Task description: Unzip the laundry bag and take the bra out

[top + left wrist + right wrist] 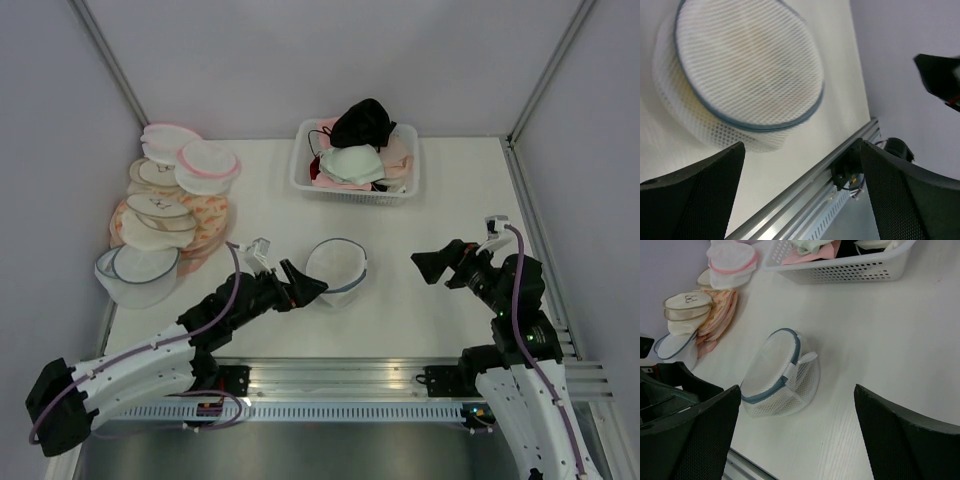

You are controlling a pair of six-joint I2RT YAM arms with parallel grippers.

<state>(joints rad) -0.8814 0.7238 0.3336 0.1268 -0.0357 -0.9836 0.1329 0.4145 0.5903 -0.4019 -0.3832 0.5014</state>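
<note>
The job looked barely begun: the bag appeared zipped all round and no bra was out. Opening the zipper and pulling out the bra were both left to do.

Nearest, the left pincer was spread wide and held nothing. It pointed at the bag's near left side from just beside it, and no contact showed. To the right, the right pincer was equally wide and empty, well apart from the bag and aimed across the tabletop toward it.

The bag sat mid-tabletop between the two, sitting on its base, lid up, its blue-grey rim unbroken in both wrist views. A white tab stuck out at the rim. The bra was presumably inside. The mesh let through only a faint warm tint, too vague to name.

Farther off, round bags were stacked at the far left. A white basket of garments stood at the far centre.
</note>
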